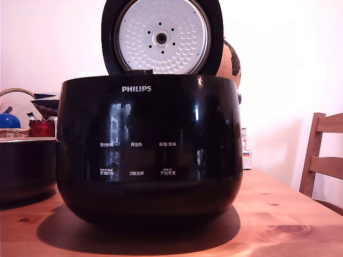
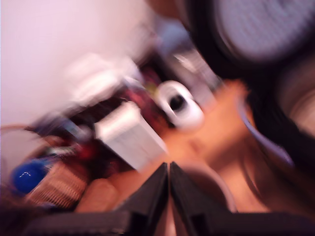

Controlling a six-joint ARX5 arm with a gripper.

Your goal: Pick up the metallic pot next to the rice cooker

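The rice cooker (image 1: 147, 155), glossy black and marked PHILIPS, fills the middle of the exterior view. Its round lid (image 1: 161, 35) stands open and shows the silver dimpled plate. The metallic pot (image 1: 24, 168), dark and matte with a thin rim, sits beside it at the exterior view's left edge, partly cut off. My gripper does not show in that view. In the heavily blurred wrist view, my gripper (image 2: 169, 169) has its two dark fingers pressed together with nothing between them. The rice cooker (image 2: 290, 108) and its lid (image 2: 261, 24) show as dark blurs there; the pot cannot be made out.
A wicker basket (image 1: 13, 131) with a blue ball (image 1: 7, 120) stands behind the pot. A wooden chair (image 1: 324, 155) is at the exterior view's right, beyond the wooden table (image 1: 289, 225). The wrist view shows a white box (image 2: 130, 135) and a white round object (image 2: 179, 104).
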